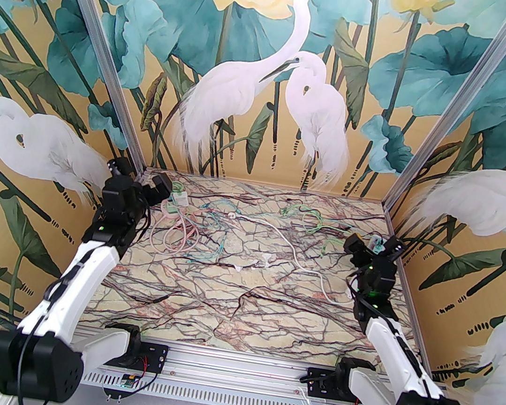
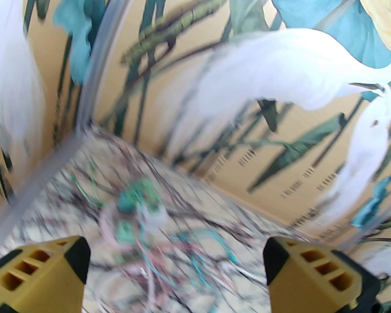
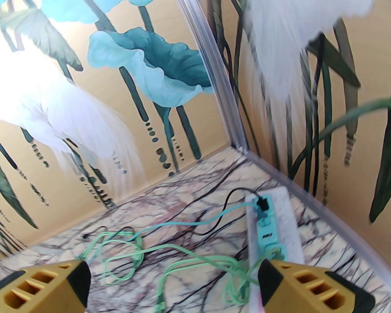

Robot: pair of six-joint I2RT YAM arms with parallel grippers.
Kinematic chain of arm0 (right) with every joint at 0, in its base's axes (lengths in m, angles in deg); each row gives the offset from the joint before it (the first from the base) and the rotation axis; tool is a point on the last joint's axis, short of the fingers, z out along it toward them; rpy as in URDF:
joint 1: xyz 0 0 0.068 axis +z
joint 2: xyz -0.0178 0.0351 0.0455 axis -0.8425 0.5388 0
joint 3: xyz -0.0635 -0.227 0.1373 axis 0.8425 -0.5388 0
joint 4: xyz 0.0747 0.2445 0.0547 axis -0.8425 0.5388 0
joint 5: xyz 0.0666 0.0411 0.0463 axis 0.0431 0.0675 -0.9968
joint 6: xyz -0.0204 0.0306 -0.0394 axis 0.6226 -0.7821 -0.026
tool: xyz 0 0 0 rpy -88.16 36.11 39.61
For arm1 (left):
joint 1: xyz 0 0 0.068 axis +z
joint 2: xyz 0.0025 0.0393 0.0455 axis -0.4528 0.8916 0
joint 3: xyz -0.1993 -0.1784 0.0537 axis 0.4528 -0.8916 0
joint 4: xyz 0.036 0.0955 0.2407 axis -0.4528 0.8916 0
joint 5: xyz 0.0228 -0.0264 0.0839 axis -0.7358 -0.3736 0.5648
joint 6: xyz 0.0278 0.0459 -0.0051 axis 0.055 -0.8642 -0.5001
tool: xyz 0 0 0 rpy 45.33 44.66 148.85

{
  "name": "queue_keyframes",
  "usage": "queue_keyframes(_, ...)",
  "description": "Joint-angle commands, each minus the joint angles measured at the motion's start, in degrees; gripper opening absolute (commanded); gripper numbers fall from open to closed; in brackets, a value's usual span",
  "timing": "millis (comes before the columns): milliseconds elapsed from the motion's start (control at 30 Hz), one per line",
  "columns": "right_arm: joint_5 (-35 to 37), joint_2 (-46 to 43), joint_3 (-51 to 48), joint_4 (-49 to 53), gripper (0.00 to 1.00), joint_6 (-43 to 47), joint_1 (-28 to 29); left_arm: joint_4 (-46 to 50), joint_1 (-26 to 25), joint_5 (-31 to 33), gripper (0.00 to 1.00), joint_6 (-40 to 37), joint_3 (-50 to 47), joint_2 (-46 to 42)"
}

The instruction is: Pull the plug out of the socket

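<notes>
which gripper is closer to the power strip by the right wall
Right. The right gripper hovers open just short of the power strip; the left gripper is across the table, over tangled cables near the far left corner.

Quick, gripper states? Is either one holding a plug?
Left gripper: open, holding nothing.
Right gripper: open, holding nothing, near the power strip.

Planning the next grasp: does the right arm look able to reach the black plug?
Likely yes: its fingers are open near the power strip, with nothing covering the black plug.
</notes>
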Motion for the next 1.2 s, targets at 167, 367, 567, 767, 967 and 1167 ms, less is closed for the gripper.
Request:
queue_keyframes(167, -8.21, -0.4, 4.79, 10.16, 0.99, -8.17, 4.06, 8.3, -1.58, -6.19, 0.99, 8.56, -9.86, -8.48)
queue_keyframes(367, -6.73, 2.18, 9.39, 15.29, 0.99, -4.4, 12.72, 10.72, -8.26, -1.69, 0.99, 8.89, -14.78, -12.55)
queue_keyframes(567, -2.01, 4.26, 11.86, 16.47, 0.99, 0.15, 22.49, 11.02, -10.46, -2.45, 1.0, 8.47, -14.92, -9.25)
queue_keyframes(767, -0.71, 6.8, 13.13, 18.8, 0.99, 3.75, 26.9, 11.55, -11.13, -2.51, 0.98, 8.23, -9.8, 0.26)
queue_keyframes(967, 1.68, 7.65, 12.07, 19.47, 0.99, 3.9, 27.29, 11.39, -13.01, -0.72, 0.95, 7.22, -5.12, 8.36)
queue_keyframes(1167, 0.2, 8.19, 12.0, 18.89, 0.99, 3.43, 27.94, 20.32, -10.99, 3.76, 0.93, 3.97, 8.17, 19.08)
